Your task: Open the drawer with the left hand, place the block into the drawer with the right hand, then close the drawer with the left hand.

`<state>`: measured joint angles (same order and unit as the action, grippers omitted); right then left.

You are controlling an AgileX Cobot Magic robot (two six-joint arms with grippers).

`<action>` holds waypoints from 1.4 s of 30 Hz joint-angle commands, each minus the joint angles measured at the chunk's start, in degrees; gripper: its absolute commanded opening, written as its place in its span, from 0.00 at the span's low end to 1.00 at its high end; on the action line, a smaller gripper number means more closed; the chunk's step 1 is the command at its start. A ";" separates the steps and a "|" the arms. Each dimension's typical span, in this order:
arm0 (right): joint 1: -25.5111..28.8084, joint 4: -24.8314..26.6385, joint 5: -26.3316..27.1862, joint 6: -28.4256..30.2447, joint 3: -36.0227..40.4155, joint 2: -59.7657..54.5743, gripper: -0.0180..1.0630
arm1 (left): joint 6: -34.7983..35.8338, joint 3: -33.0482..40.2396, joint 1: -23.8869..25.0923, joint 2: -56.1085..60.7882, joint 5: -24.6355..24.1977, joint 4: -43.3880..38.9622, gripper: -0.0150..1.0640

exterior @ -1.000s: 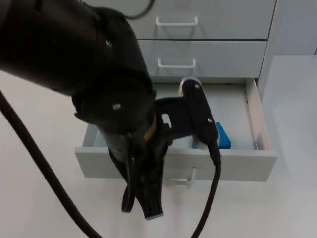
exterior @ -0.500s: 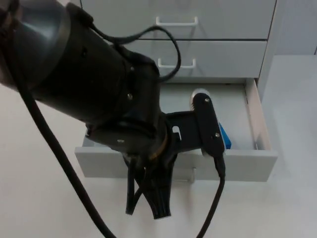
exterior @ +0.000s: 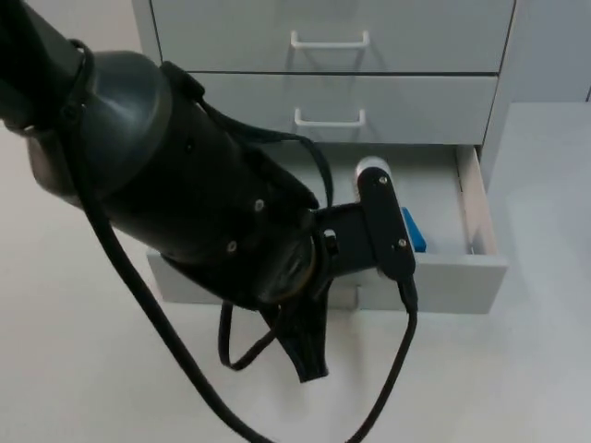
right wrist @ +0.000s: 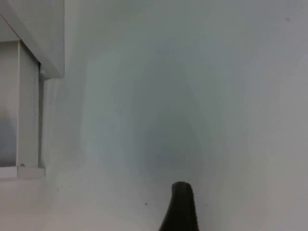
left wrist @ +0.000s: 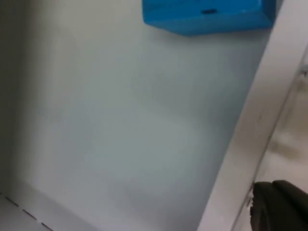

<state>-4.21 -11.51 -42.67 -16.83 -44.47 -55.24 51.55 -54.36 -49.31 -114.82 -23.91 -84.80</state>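
Blue block [exterior: 413,231] lies in the part-open bottom drawer [exterior: 488,273], near its right wall. Left gripper [exterior: 309,355] sits at drawer front; it's closed. Right gripper [right wrist: 179,207] waits over white table [right wrist: 192,96], finger state unclear.

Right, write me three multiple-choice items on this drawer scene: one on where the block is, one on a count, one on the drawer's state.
1. Where is the blue block?
A. on the table
B. inside the bottom drawer
C. held in a claw

2. How many white handles show on the shut drawers above?
A. two
B. four
C. none

3. What state is the bottom drawer in?
A. fully shut
B. pulled out of the cabinet entirely
C. partly open

Key: 1 B, the block lies on the drawer floor by its right wall. 2 A, one handle on each of the two upper fronts. 3 C, its front stands out from the cabinet, with the left claw before it.
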 commanded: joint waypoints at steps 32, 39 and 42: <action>0.33 -0.30 1.15 0.51 0.13 0.13 0.60 | 17.66 -21.03 14.12 -11.86 1.71 -15.15 0.01; 0.33 -0.19 1.15 0.51 0.13 0.13 0.60 | 16.49 -22.42 13.79 -12.78 -1.97 -13.12 0.01; 0.33 -0.09 1.05 0.51 0.13 0.13 0.60 | 12.29 -21.79 13.21 -11.38 -1.97 -7.43 0.01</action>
<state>-4.21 -11.51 -42.18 -16.70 -44.47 -55.24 64.46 -75.93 -36.19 -127.19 -23.26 -94.19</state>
